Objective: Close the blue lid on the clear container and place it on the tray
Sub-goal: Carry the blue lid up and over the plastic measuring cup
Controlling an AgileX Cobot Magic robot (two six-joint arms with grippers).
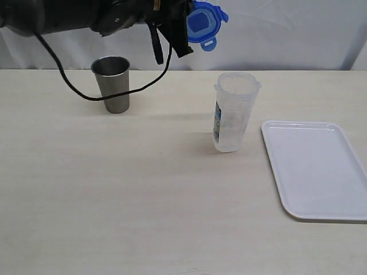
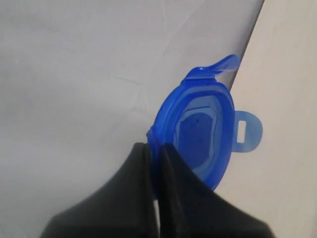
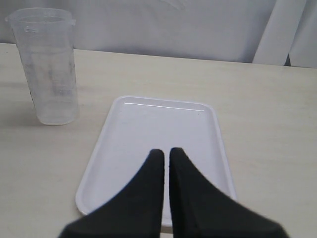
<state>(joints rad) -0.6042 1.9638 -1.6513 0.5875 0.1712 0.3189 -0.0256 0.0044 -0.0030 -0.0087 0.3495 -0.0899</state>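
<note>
Nothing legible here tbh. The tall clear plastic container [image 1: 236, 109] has a blue-and-yellow label strip [image 1: 218, 122] on its side, but the print's just blur.

The blue lid [image 2: 198, 129] is smooth blue plastic that you can partly see through. The clear container [image 1: 234, 112] is cloudy, see-through plastic. The tray [image 1: 315, 172] is smooth white plastic with a soft shine. The cup [image 1: 113, 84] is dull grey metal. The table [image 1: 143, 200] looks like pale wood, matt, with fine lines. The left claw [image 2: 153, 148] and the right claw [image 3: 166, 151] are matt black. The cloth [image 1: 298, 34] behind is white and creased.
</note>
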